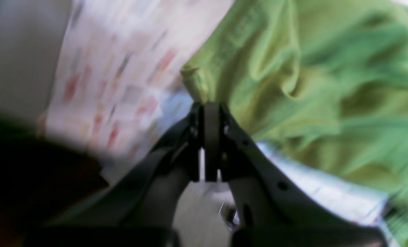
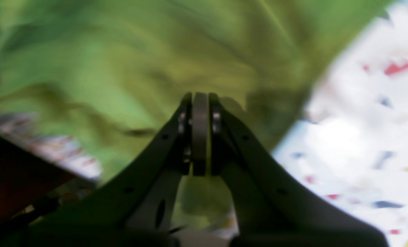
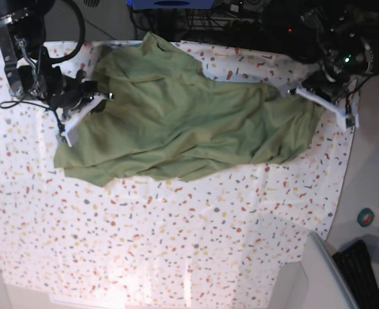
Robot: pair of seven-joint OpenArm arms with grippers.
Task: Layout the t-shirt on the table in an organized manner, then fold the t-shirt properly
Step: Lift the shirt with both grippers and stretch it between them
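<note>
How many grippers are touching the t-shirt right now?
2. The left gripper is shut on an edge of the t-shirt at the base view's right end. The right gripper is shut against the cloth at the left end; whether it pinches cloth is unclear.

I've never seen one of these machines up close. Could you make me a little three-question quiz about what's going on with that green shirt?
1. True or false: the t-shirt lies neatly folded.
2. The left gripper is: A) open above the table B) shut on the shirt's edge C) out of view.
3. What pattern covers the table?

Key: 1 false, it is spread out and rumpled. 2 B. 3 small coloured flecks on white.
</note>
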